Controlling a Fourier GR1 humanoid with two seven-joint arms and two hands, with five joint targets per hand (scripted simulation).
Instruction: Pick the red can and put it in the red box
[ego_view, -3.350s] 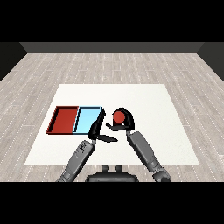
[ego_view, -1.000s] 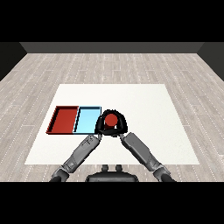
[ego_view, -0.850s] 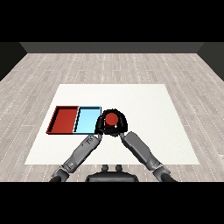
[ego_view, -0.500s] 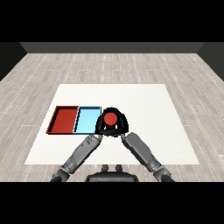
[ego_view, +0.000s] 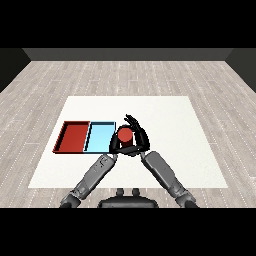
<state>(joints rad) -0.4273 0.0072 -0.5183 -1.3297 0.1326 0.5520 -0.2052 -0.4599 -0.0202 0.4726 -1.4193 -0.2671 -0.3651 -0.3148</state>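
**Beside the light blue tray — red can in hand**

Just right of the light blue tray (ego_view: 100, 137): red can (ego_view: 125, 136) upright, left hand curled round it. Right hand close against the can — opening, fingers straightened away from it. Red tray (ego_view: 73, 137) beyond, left of the blue one.

The can's (ego_view: 125, 135) lower body is hidden behind the right hand (ego_view: 139, 142) and left hand (ego_view: 114, 145); only its top shows. Whether the can touches the bench (ego_view: 165, 115) cannot be told
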